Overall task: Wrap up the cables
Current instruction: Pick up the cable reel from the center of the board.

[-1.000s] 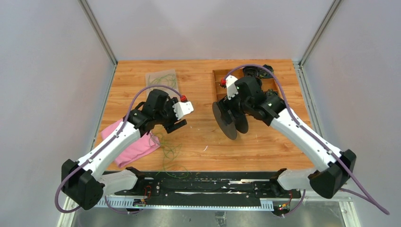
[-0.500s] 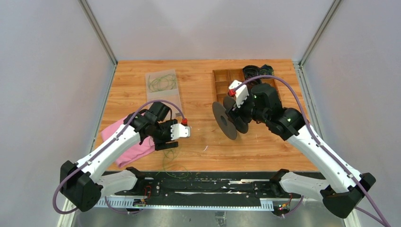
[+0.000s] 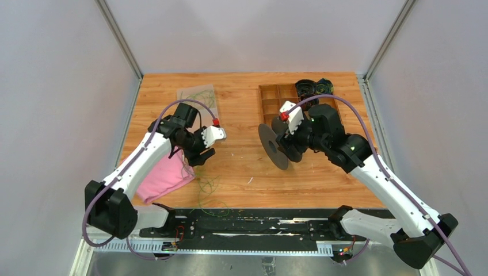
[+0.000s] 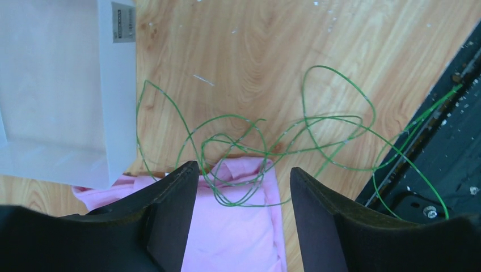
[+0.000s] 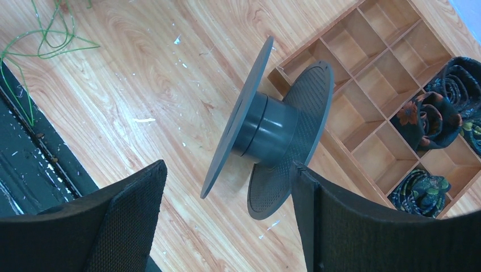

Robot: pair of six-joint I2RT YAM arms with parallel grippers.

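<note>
The cables are thin green wires in a loose tangle (image 4: 255, 141) on the wood, partly draped over the corner of a pink cloth (image 4: 232, 226); they also show in the top view (image 3: 208, 184). My left gripper (image 4: 244, 170) is open and empty, hovering over the cloth's corner and the nearest loops; in the top view it (image 3: 202, 155) is above the cloth's right edge. A big black spool (image 5: 272, 122) stands on its flange edges at mid table (image 3: 275, 148). My right gripper (image 5: 227, 170) is open just short of the spool, not holding it.
A wooden compartment tray (image 3: 270, 98) lies behind the spool, with dark flowered rolls (image 5: 437, 113) at its far right. A clear box holding more green wire (image 3: 198, 95) lies at the back left. The black rail (image 3: 247, 221) runs along the near edge.
My left gripper dropped toward the near edge, then came back up and left over the cloth's corner. The right arm shifted slightly right; the spool stayed put.
</note>
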